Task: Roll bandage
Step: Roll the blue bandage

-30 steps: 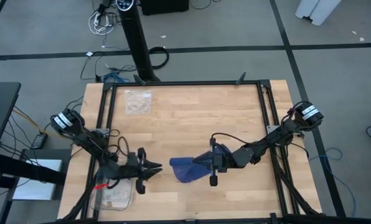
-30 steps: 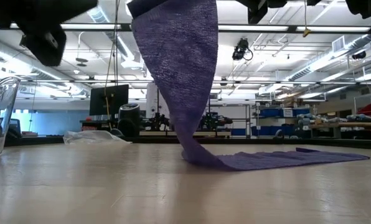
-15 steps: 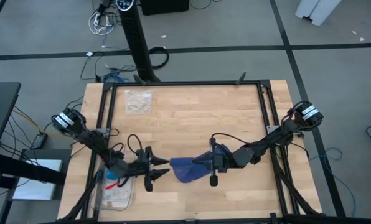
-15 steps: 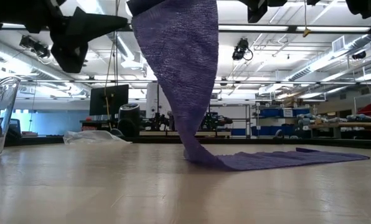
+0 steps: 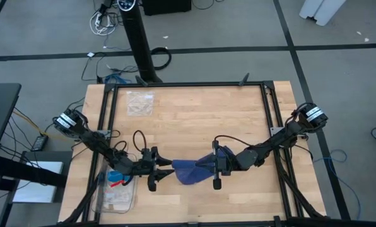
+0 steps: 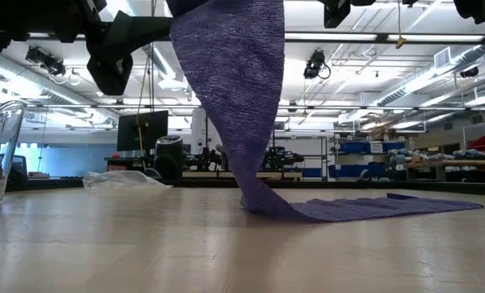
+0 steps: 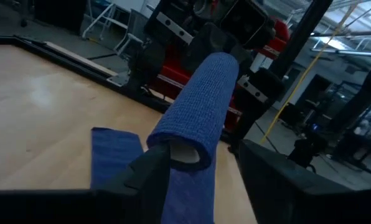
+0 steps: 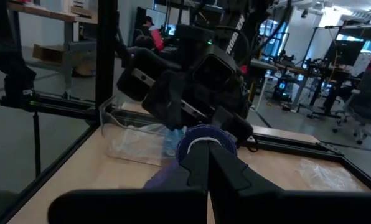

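The navy-blue bandage (image 5: pixel 187 171) is partly rolled into a tube (image 7: pixel 201 106) held level above the table. Its loose strip (image 6: pixel 242 122) hangs down, and the tail (image 6: pixel 373 209) lies flat on the wood. My right gripper (image 5: pixel 205 166) is shut on the roll from the table's right. My left gripper (image 5: pixel 168 170) faces it from the left, open. The tube's open end (image 7: pixel 185 152) stands between its fingers, close against one finger (image 7: pixel 149 177). I cannot tell whether that finger touches it. My right gripper pinches the rolled part of the bandage (image 8: pixel 204 138) between its two shut fingers. The fingers lie level, coming from the table's right. The roll is lifted clear, the strip hangs slack below it, and the tail rests on the table.
A clear plastic bag (image 5: pixel 141 102) lies at the far left of the table. A clear container (image 5: pixel 115 192) holding a bag and a light-blue item (image 5: pixel 115 176) stands at the near left, behind my left arm. Black rails (image 5: pixel 188 84) frame the tabletop.
My left gripper has travelled toward the table's right, up to the roll's free end, and its fingers have spread wider. My right gripper and the bandage have stayed where they were.
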You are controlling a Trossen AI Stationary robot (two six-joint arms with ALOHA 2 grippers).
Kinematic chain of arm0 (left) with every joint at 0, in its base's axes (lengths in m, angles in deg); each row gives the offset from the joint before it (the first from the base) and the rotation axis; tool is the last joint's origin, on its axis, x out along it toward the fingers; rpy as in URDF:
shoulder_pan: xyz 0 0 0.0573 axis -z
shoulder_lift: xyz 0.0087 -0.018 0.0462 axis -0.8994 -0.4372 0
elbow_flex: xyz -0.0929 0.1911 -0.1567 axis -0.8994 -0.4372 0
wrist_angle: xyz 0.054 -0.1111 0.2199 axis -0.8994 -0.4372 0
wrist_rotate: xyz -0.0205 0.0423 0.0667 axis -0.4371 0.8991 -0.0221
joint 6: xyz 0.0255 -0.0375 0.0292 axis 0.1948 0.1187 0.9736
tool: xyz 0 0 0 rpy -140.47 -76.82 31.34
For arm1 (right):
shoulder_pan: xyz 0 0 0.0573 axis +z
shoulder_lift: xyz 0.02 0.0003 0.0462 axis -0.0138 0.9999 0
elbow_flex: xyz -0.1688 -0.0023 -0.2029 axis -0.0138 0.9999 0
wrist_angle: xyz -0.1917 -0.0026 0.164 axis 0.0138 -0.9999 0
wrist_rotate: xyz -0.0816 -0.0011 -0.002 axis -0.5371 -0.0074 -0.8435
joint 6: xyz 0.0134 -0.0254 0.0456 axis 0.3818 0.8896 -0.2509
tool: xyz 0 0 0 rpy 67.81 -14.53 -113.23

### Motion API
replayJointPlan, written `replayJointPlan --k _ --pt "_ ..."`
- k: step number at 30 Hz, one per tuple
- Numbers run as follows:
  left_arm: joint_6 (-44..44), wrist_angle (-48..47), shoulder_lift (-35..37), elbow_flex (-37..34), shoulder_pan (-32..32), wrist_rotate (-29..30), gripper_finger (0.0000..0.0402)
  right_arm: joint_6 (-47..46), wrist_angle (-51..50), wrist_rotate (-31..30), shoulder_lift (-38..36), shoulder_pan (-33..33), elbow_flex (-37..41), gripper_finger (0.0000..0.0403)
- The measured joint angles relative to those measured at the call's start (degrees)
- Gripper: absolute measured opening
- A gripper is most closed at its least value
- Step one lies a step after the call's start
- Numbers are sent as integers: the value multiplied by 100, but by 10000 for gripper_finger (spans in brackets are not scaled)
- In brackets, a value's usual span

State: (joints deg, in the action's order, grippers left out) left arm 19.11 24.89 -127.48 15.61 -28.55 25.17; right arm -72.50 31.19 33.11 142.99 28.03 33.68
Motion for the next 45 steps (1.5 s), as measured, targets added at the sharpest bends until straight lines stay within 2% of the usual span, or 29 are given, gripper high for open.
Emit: replayJointPlan --k 5,10,18,27,31,36,38,42,45 --pt "44 35 0 28 -99 -98 193 0 7 34 0 -9 0 0" --pt "524 -131 -111 329 -215 -343 165 -26 69 300 -20 -31 0 0" --pt "923 -197 -221 457 -251 -308 106 -13 60 321 -26 2 0 0" --pt "1877 500 -216 439 -42 -389 20 -13 -70 162 -4 -28 0 2" --pt "2299 645 -216 443 38 -84 16 -18 -56 -268 -4 -28 -6 8" --pt "3011 833 -216 461 105 938 16 -143 -59 -1017 -5 -39 -9 21" --pt "3457 1034 -194 462 103 1061 16 -120 -45 -1221 -15 -39 -9 29" --pt "4357 1334 48 633 101 1316 16 -106 -278 -1227 -12 -12 12 42" --pt "4810 1017 224 761 128 1466 16 -195 -505 -1237 -151 23 9 41"
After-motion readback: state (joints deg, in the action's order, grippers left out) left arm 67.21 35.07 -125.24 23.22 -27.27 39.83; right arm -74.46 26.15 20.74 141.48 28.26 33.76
